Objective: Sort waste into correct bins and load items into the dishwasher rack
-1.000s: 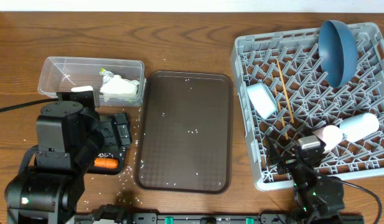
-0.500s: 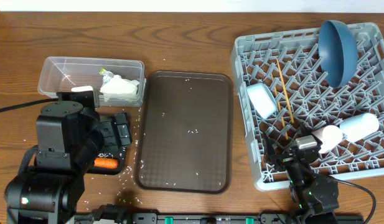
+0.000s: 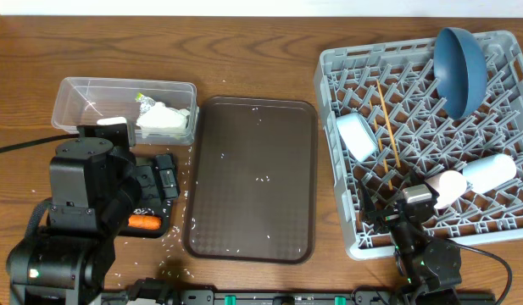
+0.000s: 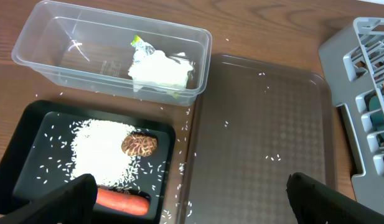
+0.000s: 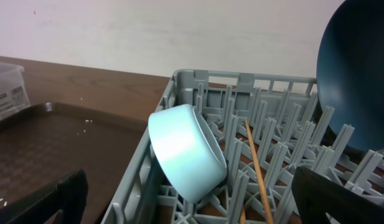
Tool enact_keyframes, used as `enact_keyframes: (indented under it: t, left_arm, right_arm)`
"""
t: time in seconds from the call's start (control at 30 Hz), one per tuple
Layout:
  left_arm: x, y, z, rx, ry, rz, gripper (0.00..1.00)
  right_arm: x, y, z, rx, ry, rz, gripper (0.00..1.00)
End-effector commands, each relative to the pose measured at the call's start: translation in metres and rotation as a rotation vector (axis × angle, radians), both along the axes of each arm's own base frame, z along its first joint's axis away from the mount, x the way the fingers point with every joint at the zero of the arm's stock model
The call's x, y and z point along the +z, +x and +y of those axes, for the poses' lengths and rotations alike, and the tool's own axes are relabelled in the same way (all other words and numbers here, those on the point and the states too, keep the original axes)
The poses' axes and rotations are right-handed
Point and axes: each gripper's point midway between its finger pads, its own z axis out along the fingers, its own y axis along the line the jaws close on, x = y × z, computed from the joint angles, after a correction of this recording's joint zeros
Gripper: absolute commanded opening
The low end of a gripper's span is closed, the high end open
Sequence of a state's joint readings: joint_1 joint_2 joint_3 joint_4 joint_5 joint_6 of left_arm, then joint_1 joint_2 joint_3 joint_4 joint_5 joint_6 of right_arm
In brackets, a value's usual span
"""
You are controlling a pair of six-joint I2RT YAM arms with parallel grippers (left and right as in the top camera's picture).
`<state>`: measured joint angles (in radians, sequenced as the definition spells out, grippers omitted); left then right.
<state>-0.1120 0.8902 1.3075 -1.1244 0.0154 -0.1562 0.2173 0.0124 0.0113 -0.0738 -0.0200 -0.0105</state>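
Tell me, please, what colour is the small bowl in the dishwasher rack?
Light blue; the small bowl shows best in the right wrist view.

Lighting is bright, even and diffuse from above in all three views. Overhead: the brown serving tray (image 3: 251, 127) carries a broad dull sheen. Left of it the clear tub (image 3: 91, 89) throws only a faint soft shadow on the table (image 3: 244, 51). Right of it the dishwasher rack (image 3: 331, 182) is evenly lit, image mildly soft. Left wrist: small white glints on the tub walls up-left of the tray; left gripper fingers (image 4: 73, 200) dark, blurred. Right wrist: tray slightly soft, light blue bowl (image 5: 187, 152) to its right sharp, right gripper fingers (image 5: 39, 202) black, out of focus; wall (image 5: 148, 31) behind bright, flat.
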Motion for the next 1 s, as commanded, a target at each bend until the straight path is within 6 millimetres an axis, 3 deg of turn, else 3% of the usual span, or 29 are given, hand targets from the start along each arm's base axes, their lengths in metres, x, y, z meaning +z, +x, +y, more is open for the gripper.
enact_keyframes:
  t: [0.0,0.27,0.5,0.97]
  left_arm:
    - [0.002,0.0,0.004,0.009,0.015,-0.008,0.98]
    - [0.014,-0.006,0.016,0.012,0.101,-0.124,0.98]
    - [0.006,0.001,0.001,-0.115,0.133,-0.361,0.98]
    - [-0.064,-0.012,-0.005,-0.14,0.088,-0.625,0.98]
  right_arm:
    - [-0.001,0.001,-0.004,-0.017,0.014,0.001,0.99]
    - [-0.001,0.001,-0.004,-0.017,0.014,0.001,0.99]
    - [-0.001,0.001,-0.004,-0.017,0.014,0.001,0.99]
    - [-0.001,0.001,-0.004,-0.017,0.014,0.001,0.99]
